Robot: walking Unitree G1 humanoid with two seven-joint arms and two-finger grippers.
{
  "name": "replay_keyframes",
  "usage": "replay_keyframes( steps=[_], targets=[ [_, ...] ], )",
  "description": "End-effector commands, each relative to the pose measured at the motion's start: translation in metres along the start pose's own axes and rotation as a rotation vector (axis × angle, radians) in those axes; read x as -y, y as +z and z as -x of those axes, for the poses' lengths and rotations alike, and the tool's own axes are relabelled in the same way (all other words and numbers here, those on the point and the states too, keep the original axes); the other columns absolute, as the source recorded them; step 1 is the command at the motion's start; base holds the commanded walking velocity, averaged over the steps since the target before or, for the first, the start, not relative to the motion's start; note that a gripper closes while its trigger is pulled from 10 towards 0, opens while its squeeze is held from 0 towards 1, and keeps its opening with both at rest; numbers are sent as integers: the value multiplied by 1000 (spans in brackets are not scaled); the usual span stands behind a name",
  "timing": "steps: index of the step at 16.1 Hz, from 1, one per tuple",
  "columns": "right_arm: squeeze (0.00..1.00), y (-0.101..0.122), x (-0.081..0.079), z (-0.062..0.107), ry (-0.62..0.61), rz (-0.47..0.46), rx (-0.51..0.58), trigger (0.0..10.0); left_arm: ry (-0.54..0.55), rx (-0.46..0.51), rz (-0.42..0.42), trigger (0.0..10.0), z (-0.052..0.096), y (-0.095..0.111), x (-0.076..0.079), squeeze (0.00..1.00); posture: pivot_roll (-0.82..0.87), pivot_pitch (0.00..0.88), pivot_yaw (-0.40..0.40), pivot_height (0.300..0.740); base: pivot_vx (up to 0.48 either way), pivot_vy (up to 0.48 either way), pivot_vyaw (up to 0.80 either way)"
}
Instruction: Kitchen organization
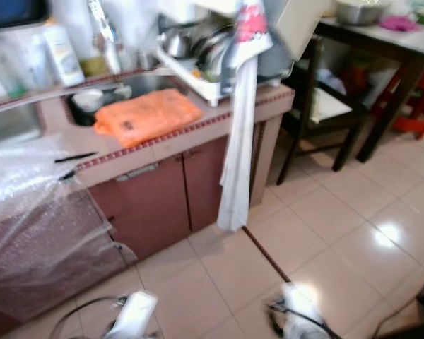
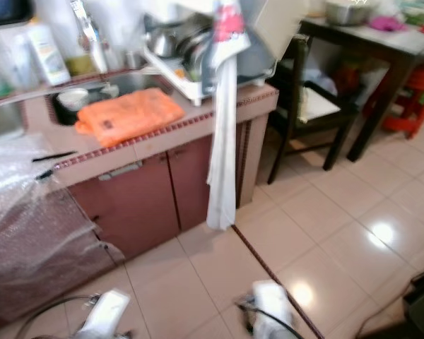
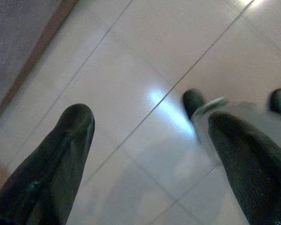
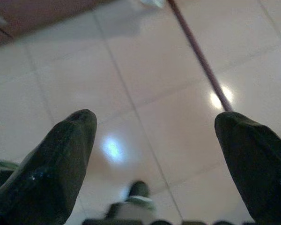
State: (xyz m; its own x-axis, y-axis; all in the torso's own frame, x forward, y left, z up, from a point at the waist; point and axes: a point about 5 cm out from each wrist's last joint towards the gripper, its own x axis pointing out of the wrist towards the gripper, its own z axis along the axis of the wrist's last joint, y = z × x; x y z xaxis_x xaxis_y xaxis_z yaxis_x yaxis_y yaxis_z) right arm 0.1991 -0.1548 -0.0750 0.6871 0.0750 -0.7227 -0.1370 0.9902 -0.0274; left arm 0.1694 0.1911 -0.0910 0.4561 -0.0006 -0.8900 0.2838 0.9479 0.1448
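Observation:
An orange bag [image 1: 147, 115] lies on the tiled counter [image 1: 219, 116] in front of the sink [image 1: 138, 85]. A white bowl [image 1: 89, 99] sits at the sink's left end. A white dish rack [image 1: 205, 60] with metal pots stands on the counter's right end, and a long white towel [image 1: 237, 141] hangs from it past the cabinet doors. Both silver arms hang low, the left arm [image 1: 133, 316] and the right arm [image 1: 297, 307], well short of the counter. My left gripper [image 3: 150, 117] and right gripper [image 4: 154, 119] are open over bare floor tiles, holding nothing.
Bubble wrap [image 1: 35, 205] covers the counter section at the left, with a thin black utensil [image 1: 74, 157] by its edge. Bottles [image 1: 60, 49] line the back ledge. A dark chair [image 1: 318, 106], a dark table [image 1: 396, 42] and a red stool [image 1: 420, 102] stand to the right.

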Motion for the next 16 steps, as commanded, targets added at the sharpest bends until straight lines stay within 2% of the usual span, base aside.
replay_keyframes(
  steps=[1, 3, 5, 6, 10, 12, 13, 16],
  targets=[
    [0, -7, 14, 3, -24, 12, -31, 10000, 4, 23, 27, 10000, -1, 8, 3, 0, 25, 38, -11, 740, 0, 0, 0],
    [0, -3, 17, 2, -26, 35, -37, 10000, 4, -16, 108, 10000, 1, -4, -3, 0, 65, 42, -36, 740, 0, 0, 0],
    [0, 2, 19, 0, -29, 38, -35, 10000, -3, -43, 145, 10000, 2, -12, -5, 0, 103, 42, -62, 740, 0, 0, 0],
    [0, 8, 19, -2, -31, 42, -32, 10000, 10, -72, 195, 10000, 4, -23, -8, 0, 130, 37, -81, 740, 0, 0, 0],
    [0, 12, 15, -4, -16, 58, -34, 10000, 21, -62, 229, 10000, 4, -21, -11, 0, 157, 30, -100, 740, 0, 0, 0],
    [0, 15, 16, -5, -29, 30, -23, 10000, 16, -48, 190, 10000, 3, -13, -12, 0, 134, 16, -83, 740, 0, 0, 0],
    [0, 17, 17, -5, -43, 3, -13, 10000, 15, -24, 170, 10000, 1, -1, -11, 0, 121, 10, -71, 740, 0, 0, 0],
    [0, 13, 23, -3, -92, -70, -11, 10000, -8, 36, 37, 10000, -1, 27, -6, 0, 69, 0, -22, 740, 0, 0, 0]
  ],
)
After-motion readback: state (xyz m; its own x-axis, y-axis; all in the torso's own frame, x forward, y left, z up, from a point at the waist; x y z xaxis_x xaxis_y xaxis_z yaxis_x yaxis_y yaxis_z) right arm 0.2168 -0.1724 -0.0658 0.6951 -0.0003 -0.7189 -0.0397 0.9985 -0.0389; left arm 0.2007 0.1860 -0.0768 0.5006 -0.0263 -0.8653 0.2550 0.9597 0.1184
